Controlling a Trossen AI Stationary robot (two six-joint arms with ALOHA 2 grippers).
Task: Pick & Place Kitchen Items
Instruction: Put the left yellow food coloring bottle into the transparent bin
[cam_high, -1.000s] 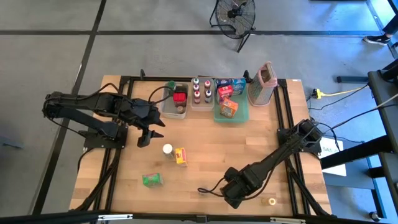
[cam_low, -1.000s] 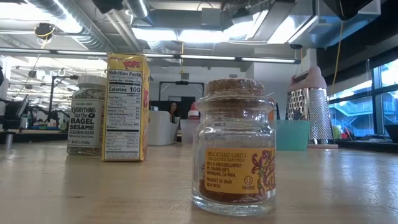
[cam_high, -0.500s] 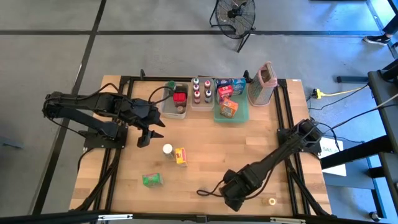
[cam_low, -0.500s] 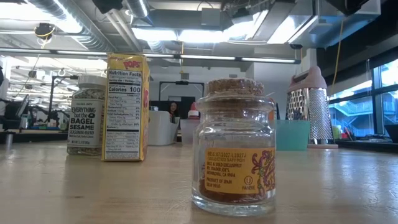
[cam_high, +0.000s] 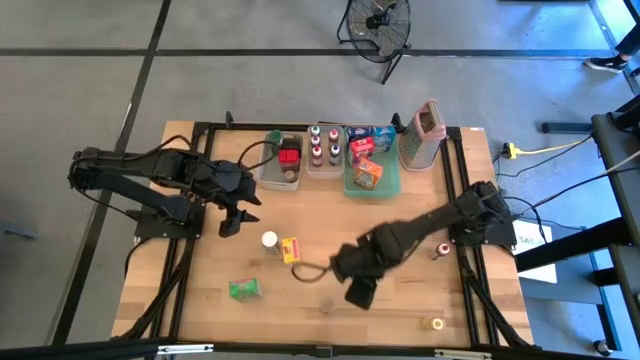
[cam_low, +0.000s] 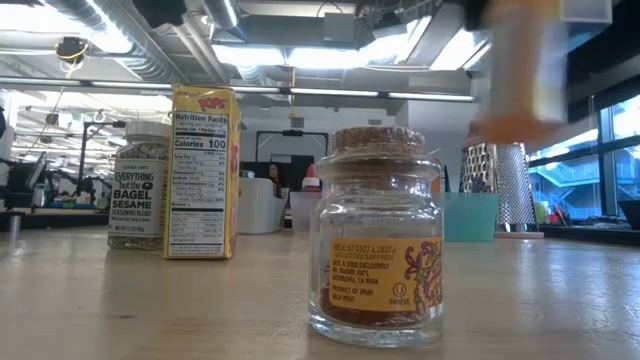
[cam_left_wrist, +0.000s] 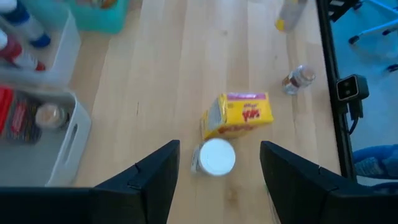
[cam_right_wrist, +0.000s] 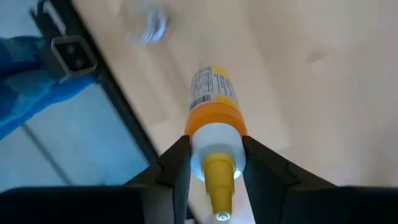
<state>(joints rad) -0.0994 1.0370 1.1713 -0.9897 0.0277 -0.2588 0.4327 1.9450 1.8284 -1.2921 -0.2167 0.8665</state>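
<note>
One item: orange squeeze bottle (cam_right_wrist: 211, 118), light, slick plastic.
Right gripper (cam_right_wrist: 214, 163): was clamped at its cap end.
Left gripper (cam_left_wrist: 214, 180): was apart, empty.

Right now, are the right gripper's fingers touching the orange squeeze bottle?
Touching. The right wrist view shows both fingers of the right gripper pressed against the orange squeeze bottle's white collar, no gap either side.

Light wooden table (cam_high: 400, 225) with black frame, on grey concrete floor (cam_high: 80, 90) crossed by dark seams. Black round floor fan (cam_high: 378, 22) beyond far edge. Low view: exposed ceiling ducts (cam_low: 110, 25), strip lights (cam_low: 330, 93), large windows (cam_low: 610, 150) at right.
</note>
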